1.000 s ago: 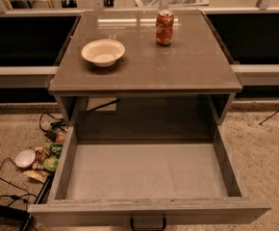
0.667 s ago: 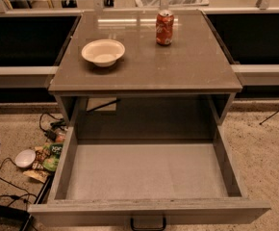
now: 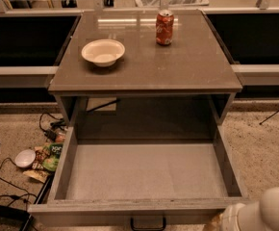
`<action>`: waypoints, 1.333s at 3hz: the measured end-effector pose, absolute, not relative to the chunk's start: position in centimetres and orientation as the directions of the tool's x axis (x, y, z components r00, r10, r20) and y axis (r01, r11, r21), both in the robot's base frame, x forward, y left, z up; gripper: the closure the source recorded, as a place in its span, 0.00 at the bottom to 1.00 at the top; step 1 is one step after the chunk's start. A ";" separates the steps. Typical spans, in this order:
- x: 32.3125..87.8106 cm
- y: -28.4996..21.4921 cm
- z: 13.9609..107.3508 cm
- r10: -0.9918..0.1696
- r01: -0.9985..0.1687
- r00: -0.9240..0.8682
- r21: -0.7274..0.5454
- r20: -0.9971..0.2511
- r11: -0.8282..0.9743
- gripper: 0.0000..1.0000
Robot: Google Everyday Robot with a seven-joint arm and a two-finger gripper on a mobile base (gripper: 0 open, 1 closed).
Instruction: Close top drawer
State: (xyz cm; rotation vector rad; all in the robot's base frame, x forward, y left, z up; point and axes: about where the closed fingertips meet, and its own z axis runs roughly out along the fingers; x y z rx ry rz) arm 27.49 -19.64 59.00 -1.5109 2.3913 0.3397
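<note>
The top drawer (image 3: 146, 174) of the grey cabinet is pulled fully out toward me. Its pale grey inside is empty, and its small black handle (image 3: 148, 224) shows at the bottom edge of the view. A white rounded part of my arm (image 3: 267, 213) enters at the bottom right corner, beside the drawer's front right corner. The gripper itself is below the edge of the view. The two lower drawers are hidden under the open one.
A cream bowl (image 3: 103, 52) and a red soda can (image 3: 164, 27) stand on the cabinet top (image 3: 187, 66). Snack wrappers (image 3: 48, 157), a white lid (image 3: 24, 158) and cables lie on the floor to the left. Dark low shelves flank the cabinet.
The white part of my arm has come into view at the bottom right corner. The drawer, bowl and can have not moved.
</note>
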 end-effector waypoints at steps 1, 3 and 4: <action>29.6 -18.8 58.9 -0.845 -0.920 -0.371 0.031 -0.386 0.390 1.00; 40.2 -16.2 60.7 -0.859 -0.956 -0.246 -0.033 -0.449 0.291 1.00; 40.2 -16.2 60.7 -0.859 -0.956 -0.246 -0.033 -0.449 0.291 1.00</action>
